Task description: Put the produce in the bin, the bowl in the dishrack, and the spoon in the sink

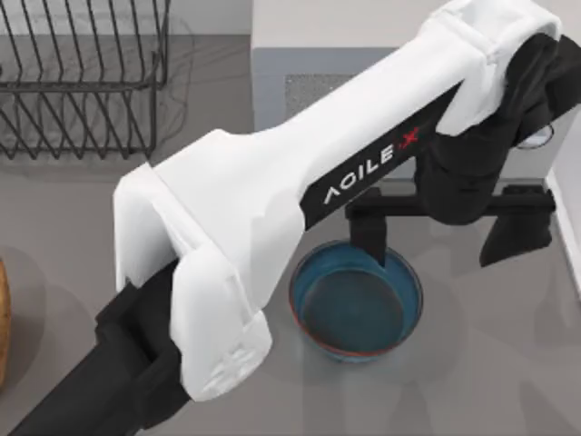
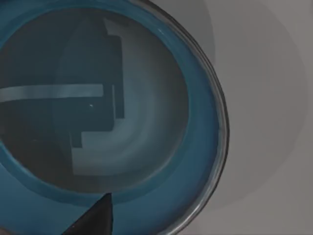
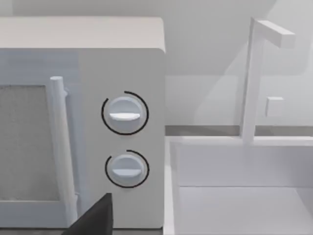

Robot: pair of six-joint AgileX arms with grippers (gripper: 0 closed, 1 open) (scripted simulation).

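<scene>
The teal-blue bowl [image 1: 356, 304] stands upright on the grey table at centre right; its dark inside [image 2: 93, 98] looks empty in the left wrist view. My left gripper [image 1: 440, 245] hangs open over the bowl's far right side. One black finger [image 1: 370, 234] points down at the far rim, and the other [image 1: 513, 232] is outside the bowl to the right. A dark fingertip [image 2: 95, 218] shows over the blue wall. The black wire dishrack [image 1: 82, 73] sits at the far left. The sink [image 3: 234, 196] faces my right wrist camera. The produce, spoon and bin are out of view.
A white microwave [image 1: 309, 54] stands behind the bowl; its two knobs [image 3: 124, 115] show in the right wrist view, with a white faucet [image 3: 254, 73] over the sink. My left arm's white link [image 1: 300, 182] crosses the table diagonally. A brownish object [image 1: 3, 318] is at the left edge.
</scene>
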